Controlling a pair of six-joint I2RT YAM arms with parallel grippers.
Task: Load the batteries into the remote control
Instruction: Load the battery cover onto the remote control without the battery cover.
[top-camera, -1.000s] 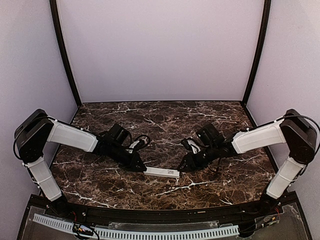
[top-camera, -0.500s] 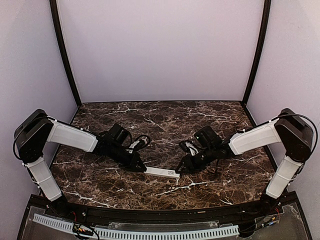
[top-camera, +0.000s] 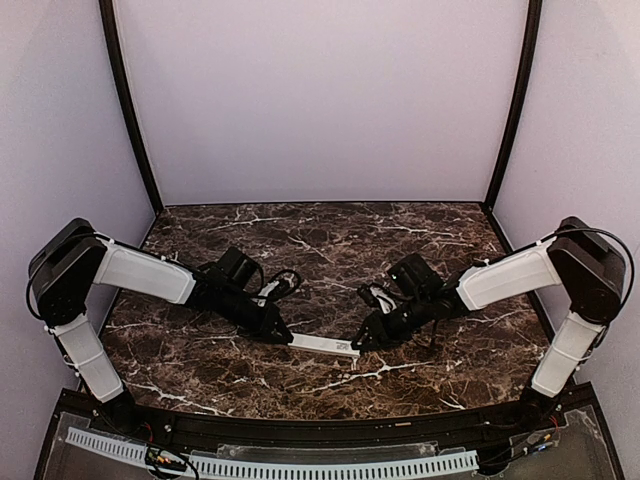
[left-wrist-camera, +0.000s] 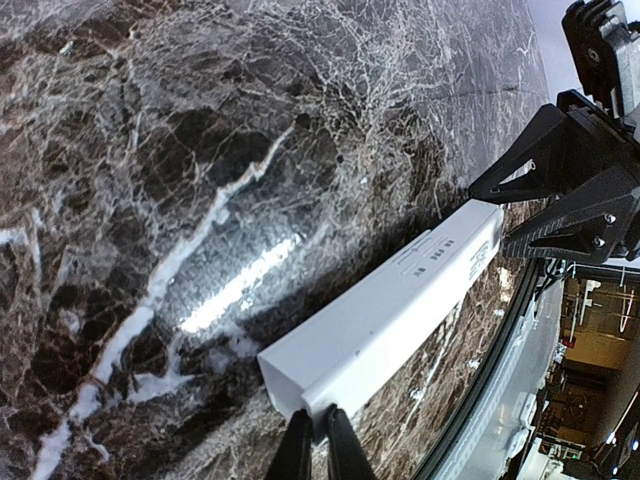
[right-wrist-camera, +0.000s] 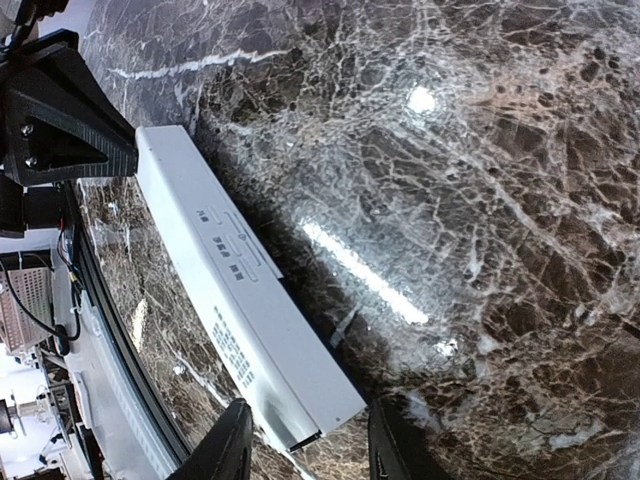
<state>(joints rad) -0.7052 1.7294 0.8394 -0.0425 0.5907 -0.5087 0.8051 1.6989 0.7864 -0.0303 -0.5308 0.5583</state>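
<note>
— Zero batteries loaded so far?

— None that I can see. No batteries show in any view. The remote control spans between my arms, low over the table, label side up. My left gripper is clenched on one end. My right gripper straddles the other end, but I cannot tell whether it presses. I judge all the loading is left.

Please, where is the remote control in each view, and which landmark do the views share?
Top external: remote control low at centre.
Left wrist: remote control from bottom centre to upper right.
Right wrist: remote control from upper left to bottom centre.
Shared landmark: dark marble table with white veins.
</note>
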